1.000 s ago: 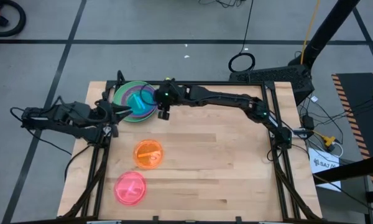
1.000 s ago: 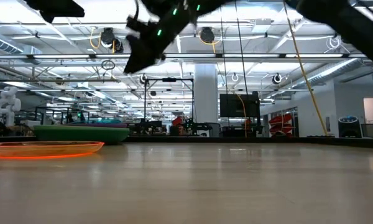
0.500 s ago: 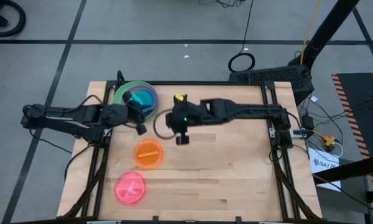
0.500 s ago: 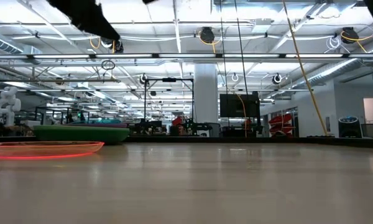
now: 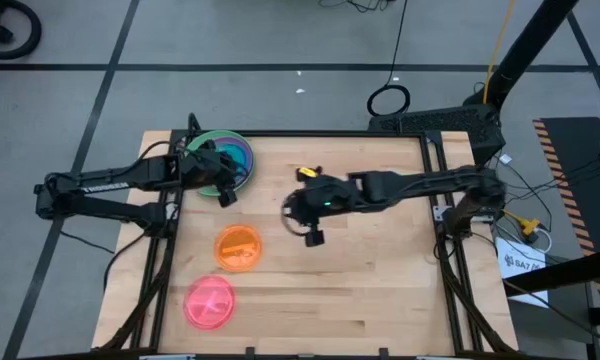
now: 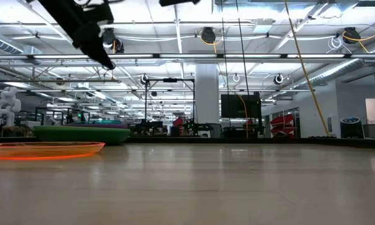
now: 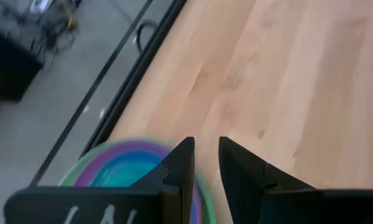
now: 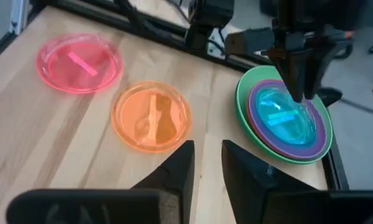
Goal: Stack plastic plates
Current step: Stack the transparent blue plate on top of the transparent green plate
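The stack [image 5: 220, 160] sits at the far left corner of the wooden worktop [image 5: 380, 280]: green rim, purple, a clear teal plate [image 8: 285, 116] on top. The orange plate [image 5: 239, 246] and pink plate [image 5: 210, 302] lie apart, nearer. My left claw [image 5: 223, 186] hangs above the stack, fingers narrow, seemingly empty. My right claw [image 5: 310, 228] hovers mid-worktop, narrow, holding nothing

- Bright, even overhead light; ceiling lamps [image 6: 207, 34] glare in the upper low view.
- Left wrist view is blurred; shadows stay soft.
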You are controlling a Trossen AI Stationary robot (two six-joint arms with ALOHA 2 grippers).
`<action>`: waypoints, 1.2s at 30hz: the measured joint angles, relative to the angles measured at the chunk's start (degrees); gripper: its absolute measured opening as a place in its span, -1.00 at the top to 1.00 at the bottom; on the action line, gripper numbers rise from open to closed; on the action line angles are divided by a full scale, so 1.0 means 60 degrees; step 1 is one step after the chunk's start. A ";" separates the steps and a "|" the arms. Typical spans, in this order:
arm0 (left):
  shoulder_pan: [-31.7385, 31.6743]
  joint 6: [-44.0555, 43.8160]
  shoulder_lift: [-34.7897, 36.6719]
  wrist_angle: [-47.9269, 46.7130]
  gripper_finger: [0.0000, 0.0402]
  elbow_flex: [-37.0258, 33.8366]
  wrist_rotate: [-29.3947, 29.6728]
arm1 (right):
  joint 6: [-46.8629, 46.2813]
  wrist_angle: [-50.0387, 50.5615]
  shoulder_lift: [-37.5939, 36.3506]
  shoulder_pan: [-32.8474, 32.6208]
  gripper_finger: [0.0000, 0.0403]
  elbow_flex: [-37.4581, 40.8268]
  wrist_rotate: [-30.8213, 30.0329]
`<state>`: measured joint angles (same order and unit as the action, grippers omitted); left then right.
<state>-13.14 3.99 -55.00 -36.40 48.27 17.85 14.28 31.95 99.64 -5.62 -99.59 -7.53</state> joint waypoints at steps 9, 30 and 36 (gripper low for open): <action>-0.1940 0.0198 -0.1684 -0.0631 0.60 0.0004 -0.1460 | 0.0051 -0.5170 -0.3178 0.0339 0.64 0.5597 -0.0028; -0.5749 0.0892 -0.4818 -0.0379 0.60 0.0004 -0.1476 | 0.0233 -0.8407 -0.5735 0.0941 0.64 0.9165 0.0007; -0.5919 0.0616 -0.5042 -0.0357 0.60 0.0011 -0.1240 | 0.0253 -0.8387 -0.5735 0.0941 0.64 0.9165 0.0011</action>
<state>-48.65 7.69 -85.25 -38.54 48.34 10.41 15.80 -18.37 65.23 0.03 -44.60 -7.46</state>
